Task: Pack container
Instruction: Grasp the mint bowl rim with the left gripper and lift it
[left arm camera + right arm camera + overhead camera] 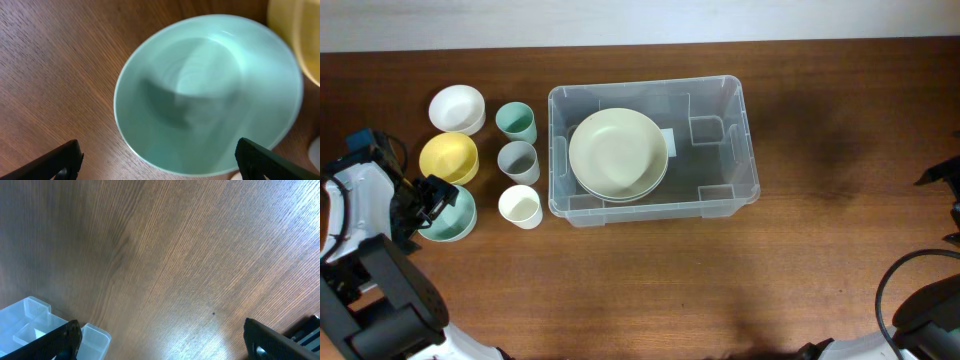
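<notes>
Left hand (157,161): fingers (55,162) spread wide apart, holding nothing. It hangs directly above the mint bowl (205,90), with one fingertip over the bowl's rim and the other off its side.
Mint bowl: upright and empty at the near left of the tabletop (650,290). It sits just beside the yellow bowl (449,157).
Other loose ware: the white bowl (457,108) lies far of the yellow one. Three cups (518,161) stand in a near-to-far row between the bowls and the container.
Container (748,120): at the centre of the tabletop, upright and open-topped, its long side running left to right. No lid is in view.
Container contents: pale plates (618,152) are stacked in the left half; their number cannot be told. The right half is bare.
Right hand (160,341): fingers apart, holding nothing. It is over bare tabletop, well apart from the container's right end.
Container handling (judged): light, thin-walled and smooth. The walls probably flex under a pinch, and the bin may slide if nudged during loading.
Container hold (judged): grip the thick rim at a short end, not the slick wall.
Bowl handling (judged): rigid, glossy and likely slippery. Take the rim with one finger inside and one outside.
Risk (judged): a bowl set down hard could jolt the stacked plates.
</notes>
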`<action>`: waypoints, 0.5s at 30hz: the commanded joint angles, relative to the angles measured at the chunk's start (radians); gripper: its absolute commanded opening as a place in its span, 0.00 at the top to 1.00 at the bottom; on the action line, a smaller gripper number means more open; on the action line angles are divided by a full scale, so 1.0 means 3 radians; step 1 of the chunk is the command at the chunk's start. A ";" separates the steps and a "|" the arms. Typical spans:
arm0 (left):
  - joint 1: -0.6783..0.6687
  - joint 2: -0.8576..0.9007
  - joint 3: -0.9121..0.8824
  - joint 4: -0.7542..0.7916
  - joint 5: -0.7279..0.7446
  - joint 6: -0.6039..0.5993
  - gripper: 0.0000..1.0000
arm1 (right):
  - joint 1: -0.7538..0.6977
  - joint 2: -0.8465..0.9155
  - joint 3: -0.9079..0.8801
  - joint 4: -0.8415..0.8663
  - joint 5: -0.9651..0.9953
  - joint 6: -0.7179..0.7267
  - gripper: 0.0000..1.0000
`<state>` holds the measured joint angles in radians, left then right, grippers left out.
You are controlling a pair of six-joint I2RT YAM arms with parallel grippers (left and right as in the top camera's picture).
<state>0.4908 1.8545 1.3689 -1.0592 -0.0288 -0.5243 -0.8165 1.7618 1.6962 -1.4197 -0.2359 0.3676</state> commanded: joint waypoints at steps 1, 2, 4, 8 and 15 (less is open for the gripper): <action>0.0079 0.0106 -0.0076 0.0004 0.0025 -0.0111 0.00 | -0.0006 -0.0010 -0.0020 0.0001 0.0017 0.0027 0.01; 0.0095 0.0112 -0.0111 0.0038 0.0025 -0.0109 0.00 | -0.0006 -0.0010 -0.0020 0.0001 0.0017 0.0027 0.01; 0.0131 0.0113 -0.0197 0.0130 0.0043 -0.0109 0.00 | -0.0006 -0.0010 -0.0020 0.0001 0.0017 0.0027 0.01; 0.0163 0.0113 -0.0367 0.0329 0.0109 -0.0106 0.00 | -0.0006 -0.0010 -0.0020 0.0001 0.0017 0.0027 0.01; 0.0163 0.0127 -0.0441 0.0483 0.0107 -0.0106 0.04 | -0.0006 -0.0010 -0.0020 0.0001 0.0017 0.0027 0.01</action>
<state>0.5354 1.8759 1.2503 -0.9333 -0.0074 -0.5438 -0.8165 1.7618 1.6966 -1.4197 -0.2356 0.3668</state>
